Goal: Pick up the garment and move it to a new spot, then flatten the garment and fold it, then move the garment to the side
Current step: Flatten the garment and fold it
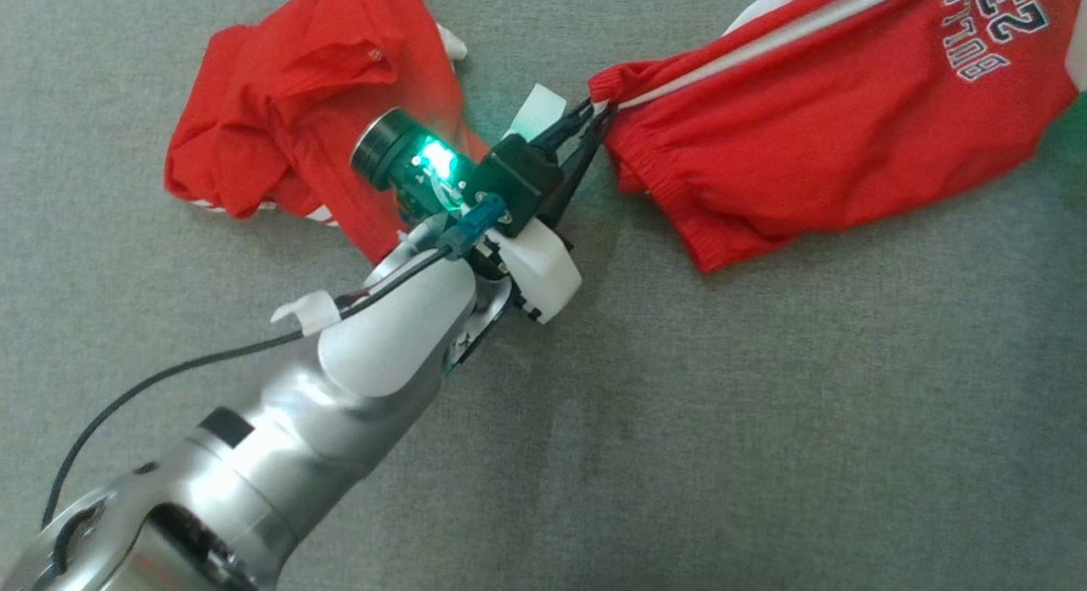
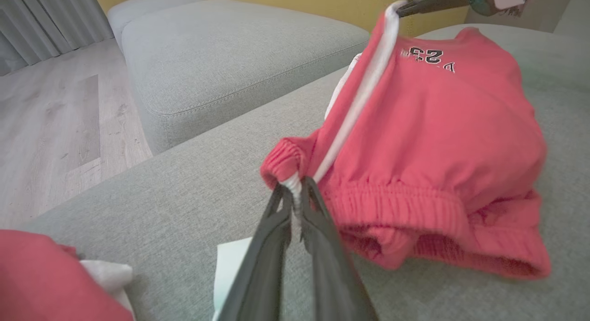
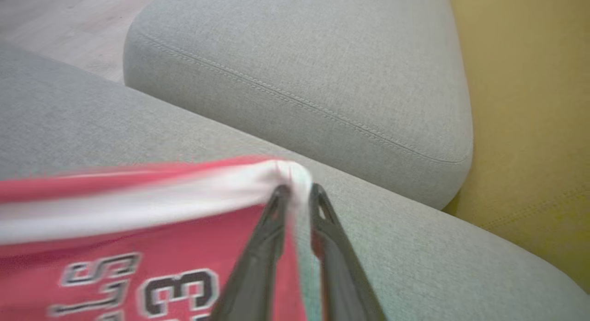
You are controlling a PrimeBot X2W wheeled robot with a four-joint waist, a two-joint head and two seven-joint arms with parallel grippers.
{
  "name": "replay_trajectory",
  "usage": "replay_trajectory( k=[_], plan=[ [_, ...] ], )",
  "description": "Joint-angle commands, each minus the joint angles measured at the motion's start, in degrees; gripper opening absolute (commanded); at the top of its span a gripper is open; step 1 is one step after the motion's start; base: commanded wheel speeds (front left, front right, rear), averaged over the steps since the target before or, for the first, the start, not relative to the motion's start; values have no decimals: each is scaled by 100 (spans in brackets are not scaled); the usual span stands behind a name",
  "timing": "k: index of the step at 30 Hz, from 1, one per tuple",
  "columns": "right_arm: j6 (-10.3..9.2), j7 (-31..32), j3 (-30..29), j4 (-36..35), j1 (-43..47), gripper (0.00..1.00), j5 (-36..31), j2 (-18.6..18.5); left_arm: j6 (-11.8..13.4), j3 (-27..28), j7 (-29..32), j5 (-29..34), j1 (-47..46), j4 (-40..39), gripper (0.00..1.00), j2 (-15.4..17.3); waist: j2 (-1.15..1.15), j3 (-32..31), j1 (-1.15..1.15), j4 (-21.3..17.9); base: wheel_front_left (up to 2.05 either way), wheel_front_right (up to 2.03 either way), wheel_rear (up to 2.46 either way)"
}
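Where the grey sofa seat (image 1: 679, 421) spreads under the whole scene, cloth lies on it in two heaps. Second grey cushion (image 2: 230, 58) next to it. Wooden floor (image 2: 46, 127) beyond, yellow panel (image 3: 530, 104) behind. Grey curtain (image 2: 46, 16) at the far corner of the left wrist view.

Garment (image 1: 815, 141): red shorts, upper right of the head view. Bulk rests on the seat, loosely bunched. One side edge is drawn into a straight line between the two grippers. Ribbed elastic waistband (image 2: 392, 205) faces the left wrist camera.

Other red cloth (image 1: 280, 107): crumpled, upper left of the head view, apart from the shorts, not held.

Left arm (image 1: 340, 387): silver, reaching diagonally from the lower left. Green light (image 1: 437, 158) glows at the wrist.

Left gripper (image 1: 594, 111): fingers closed on the waistband corner, right at the end of the white stripe (image 1: 764, 43). In the left wrist view the cloth sits pinched between both tips.

Right gripper (image 3: 297, 189): fingers closed on the far end of the same stripe, at the leg hem. White cloth bulges over the tips; picture is blurred there.

Print "23" (image 1: 1010, 9): dark, white-edged figures near that hem.

Pale slip (image 1: 539, 107): on the seat just beside the left gripper. Cannot tell what it is.
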Motion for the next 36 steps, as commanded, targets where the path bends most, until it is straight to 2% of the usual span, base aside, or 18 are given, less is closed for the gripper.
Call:
replay_trajectory(
  k=[1,2,9,15,20,23,25,31,32,36],
  plan=[
    [-5,-84,4,8,-132,100,-40,-78,17,147,-52,45,-250,-53,67,102,0,16,0,16,0,0,0],
    [-5,-128,34,87,-166,100,-75,-69,28,141,-68,52,-261,-19,100,90,0,21,0,21,0,0,0],
    [-5,-710,-54,552,-295,100,-60,170,139,162,-187,55,-272,122,100,120,0,-95,0,-65,0,0,0],
    [-5,-1536,-330,643,-36,100,270,365,545,479,-588,-30,-90,-57,100,358,0,-595,0,-290,0,0,0],
    [-5,-1738,-811,-65,392,100,532,441,1016,1007,-841,-187,276,-507,100,631,0,-1073,0,-552,0,0,0],
    [-5,-1742,-1428,-773,955,100,522,486,1291,1384,-890,-286,667,-874,100,781,0,-1381,0,-713,0,0,0],
    [-5,-1743,-1896,-1102,1474,100,585,652,1409,1611,-898,-325,1010,-1156,100,842,0,-1588,0,-811,0,0,0],
    [-5,-1744,-2926,-2025,2997,100,308,1277,1586,2137,-902,-229,2336,-1836,100,810,0,-2139,0,-1016,0,0,0],
    [-5,-1744,-2926,-2025,2997,100,308,1277,1586,2137,-902,-229,2336,-1836,100,810,0,-2139,0,-1016,0,0,0],
    [-5,-1745,-3590,-2461,4104,100,-300,1879,1588,2390,-903,-99,3158,-2033,100,657,0,-2396,0,-1113,0,0,0]
  ],
)
